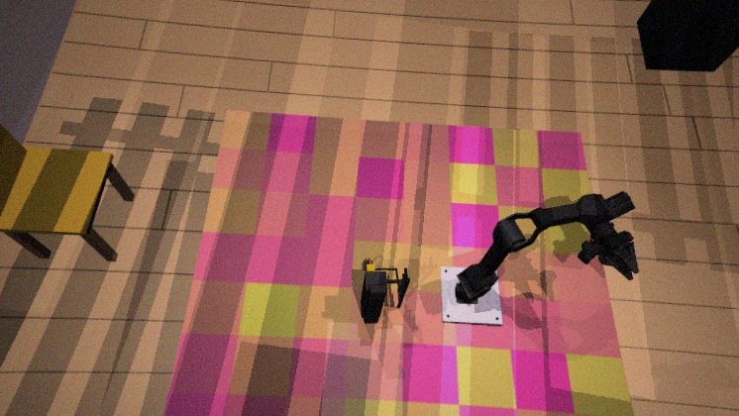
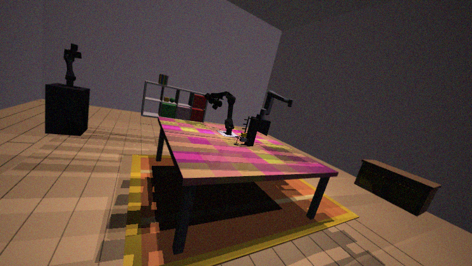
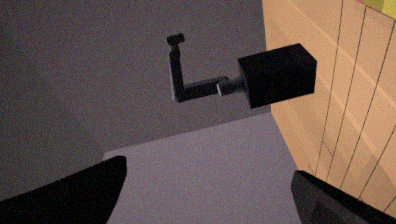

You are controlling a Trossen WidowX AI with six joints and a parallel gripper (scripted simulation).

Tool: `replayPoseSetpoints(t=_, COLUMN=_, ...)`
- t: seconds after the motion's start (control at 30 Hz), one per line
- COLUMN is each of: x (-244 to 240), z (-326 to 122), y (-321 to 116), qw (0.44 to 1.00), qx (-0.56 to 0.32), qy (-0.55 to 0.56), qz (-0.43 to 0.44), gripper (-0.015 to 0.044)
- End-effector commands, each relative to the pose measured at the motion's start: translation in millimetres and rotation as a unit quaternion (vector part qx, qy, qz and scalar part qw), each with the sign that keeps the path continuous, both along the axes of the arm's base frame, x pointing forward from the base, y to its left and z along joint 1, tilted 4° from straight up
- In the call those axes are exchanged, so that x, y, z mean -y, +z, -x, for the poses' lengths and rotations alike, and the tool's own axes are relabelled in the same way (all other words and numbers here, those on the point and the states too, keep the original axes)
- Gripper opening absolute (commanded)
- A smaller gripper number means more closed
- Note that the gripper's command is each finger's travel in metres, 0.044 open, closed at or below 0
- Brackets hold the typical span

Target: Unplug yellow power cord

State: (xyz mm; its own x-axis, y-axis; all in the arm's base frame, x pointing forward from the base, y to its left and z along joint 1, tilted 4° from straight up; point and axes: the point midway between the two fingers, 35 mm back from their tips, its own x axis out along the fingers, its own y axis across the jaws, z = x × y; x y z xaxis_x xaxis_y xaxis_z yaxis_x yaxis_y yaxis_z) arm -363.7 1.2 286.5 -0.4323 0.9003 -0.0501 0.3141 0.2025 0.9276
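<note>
From where I stand, the closest thing is the near edge of the counter [image 2: 250, 175], its top a patchwork of pink, yellow and brown squares, set on dark legs over a yellow-bordered rug [image 2: 231, 231].

Further in, about the middle of the counter, sits the black power strip [image 1: 372, 297], a dark block standing up from the surface. At its end I can just make out a small yellow piece, the yellow plug [image 1: 369, 266], right up against the strip; the cord itself is too small and dim to follow. A thin black stand [image 1: 400, 286] rises just beside the strip.

Past that, the arm [image 1: 511, 240] is bolted to a white base plate [image 1: 480, 312] near the strip. It bends up and away from the strip, out toward the counter's edge.

At its far end the gripper [image 1: 617, 253] hangs in the air, well apart from plug and strip. In the wrist view its two dark fingers sit at opposite corners with a broad gap between; the jaws stand nearly fully open and have hold of nothing. That view looks only toward the grey wall, a black box [image 3: 277, 75] and wood flooring.

Furthest off, a shelf unit [image 2: 174, 102] with coloured bins stands by the wall, and a black pedestal [image 2: 66, 109] to one side.
</note>
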Motion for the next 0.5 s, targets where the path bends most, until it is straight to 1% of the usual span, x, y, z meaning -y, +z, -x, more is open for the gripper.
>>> replayPoseSetpoints(t=0.0, x=1.2, z=0.0, y=-0.2, qw=1.0, qx=0.001, qy=0.002, qz=0.001, gripper=0.0374)
replayPoseSetpoints(t=0.1, x=19.7, z=0.0, y=-3.1, qw=0.999, qx=0.023, qy=0.037, qz=0.009, gripper=0.0295)
replayPoseSetpoints(t=0.27, x=78.2, z=-6.6, y=-12.1, qw=0.985, qx=0.091, qy=0.146, qz=0.024, gripper=0.0164)
replayPoseSetpoints(t=0.37, x=115.0, z=-14.8, y=-19.1, qw=0.967, qx=0.141, qy=0.213, qz=0.015, gripper=0.016)
replayPoseSetpoints(t=0.47, x=156.0, z=-29.1, y=-26.8, qw=0.936, qx=0.197, qy=0.29, qz=-0.002, gripper=0.016)
